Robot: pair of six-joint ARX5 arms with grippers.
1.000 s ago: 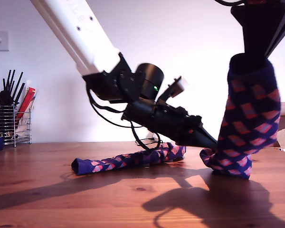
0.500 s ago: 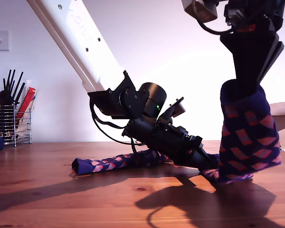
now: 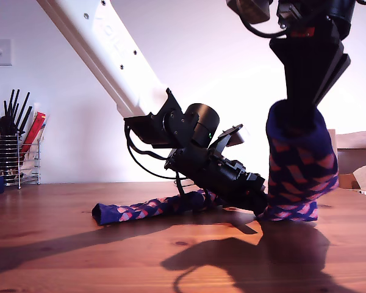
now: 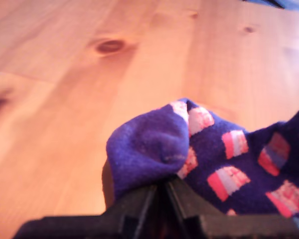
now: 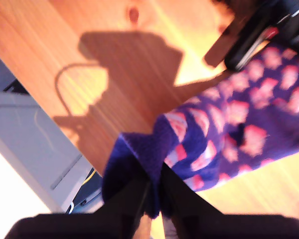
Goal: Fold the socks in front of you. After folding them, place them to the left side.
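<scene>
- The wooden surface carries everything; a wire rack of utensils stands far off at the exterior view's left.
- The socks lie near the middle of the surface. One stretch runs flat as a long twisted strip toward the exterior view's left; another part hangs in a loose drape from above at that view's right, its low end resting on the wood.
- They look soft, light and limp: the knit sags and bunches wherever it is not held, so I judge it will fold easily but will not keep a shape by itself. Best hold is at an end, toe or cuff.
- My second end effector is clamped on the raised dark edge.
- My first end effector, low by the surface, is pinched shut on a plain purple end of the sock.
</scene>
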